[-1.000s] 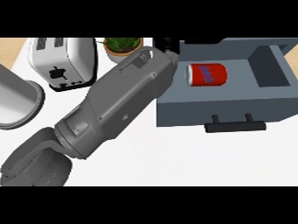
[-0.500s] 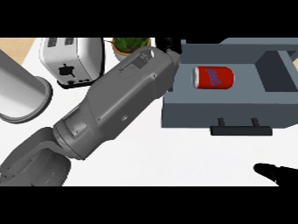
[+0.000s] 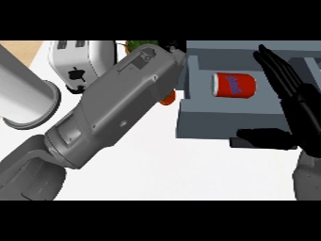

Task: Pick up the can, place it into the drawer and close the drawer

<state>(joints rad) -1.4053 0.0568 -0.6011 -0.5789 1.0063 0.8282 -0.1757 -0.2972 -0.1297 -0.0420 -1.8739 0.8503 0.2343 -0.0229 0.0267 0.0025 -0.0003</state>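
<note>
At about nine o'clock a large pale cylinder (image 3: 17,92) stands upright on the white worktop (image 3: 190,169). Just past it, toward eleven o'clock, stands a white toaster (image 3: 79,66), and behind that the green leaves of a plant (image 3: 140,45) show at the top edge.

The left forearm (image 3: 114,113) runs diagonally from seven o'clock up toward twelve, broad and grey, and covers much of the middle. Its hand is hidden at the far end near the drawer's left wall, so whether its fingers are open or curled cannot be told.

To the right, the grey drawer (image 3: 225,124) stands pulled out. The red can (image 3: 234,85) lies on its side inside it, near the drawer's centre, with nothing touching it.

At three o'clock the right hand (image 3: 308,113) is released: its black fingers reach straight up toward one o'clock along the drawer's right side, and the thumb (image 3: 263,139) sticks out leftward over the drawer's front edge. It holds nothing.
</note>
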